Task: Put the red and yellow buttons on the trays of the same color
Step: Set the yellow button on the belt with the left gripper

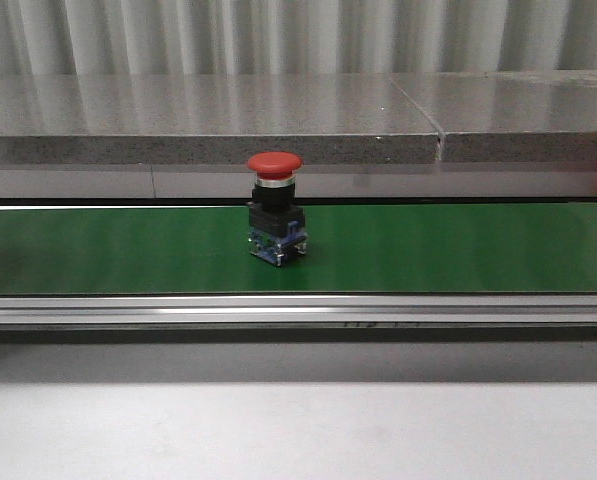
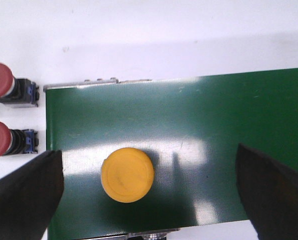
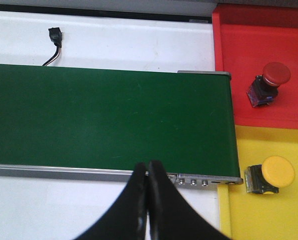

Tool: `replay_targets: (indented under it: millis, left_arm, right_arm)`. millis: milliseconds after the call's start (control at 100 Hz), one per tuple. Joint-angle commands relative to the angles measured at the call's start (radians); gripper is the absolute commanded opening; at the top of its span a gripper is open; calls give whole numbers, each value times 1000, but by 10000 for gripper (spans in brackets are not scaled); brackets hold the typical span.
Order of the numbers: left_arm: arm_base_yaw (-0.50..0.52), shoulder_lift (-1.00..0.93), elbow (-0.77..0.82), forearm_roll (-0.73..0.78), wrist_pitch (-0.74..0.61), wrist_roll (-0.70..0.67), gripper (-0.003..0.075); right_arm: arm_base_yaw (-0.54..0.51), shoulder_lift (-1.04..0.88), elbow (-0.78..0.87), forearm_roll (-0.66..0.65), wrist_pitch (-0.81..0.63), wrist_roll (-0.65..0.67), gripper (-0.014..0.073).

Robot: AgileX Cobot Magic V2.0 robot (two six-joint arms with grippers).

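Observation:
A red button [image 1: 273, 210] stands upright on the green belt [image 1: 458, 250] in the front view, where neither gripper shows. In the left wrist view a yellow button [image 2: 127, 174] stands on the belt [image 2: 213, 115] between the wide-apart fingers of my open left gripper [image 2: 149, 172], touching neither. Two red buttons [image 2: 1, 80] [image 2: 1, 139] lie on the white table beside the belt's end. My right gripper [image 3: 148, 169] is shut on nothing over the belt's near rail. Past the belt's end, a red tray [image 3: 238, 50] holds a red button [image 3: 268, 82] and a yellow tray [image 3: 268, 215] holds a yellow button [image 3: 271, 175].
A grey stone ledge [image 1: 208, 120] runs behind the belt. A metal rail [image 1: 298, 310] edges the belt's near side. A small black connector with a wire [image 3: 54, 37] lies on the white table beyond the belt.

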Motion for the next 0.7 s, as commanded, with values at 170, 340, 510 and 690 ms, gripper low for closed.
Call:
replay_targets:
  millis: [170, 340, 510, 690]
  left_arm:
    - [-86, -270, 104, -16, -189, 2, 649]
    - [-102, -477, 278, -35, -288, 2, 648]
    - [-102, -705, 455, -35, -355, 2, 586]
    - [-102, -895, 576, -35, -373, 2, 354]
  right_arm:
    - [0, -5, -25, 3, -64, -7, -67]
    - [0, -5, -25, 3, -64, -7, -67]
    - [0, -5, -25, 3, -80, -7, -67]
    - [0, -5, -25, 3, -81, -7, -67]
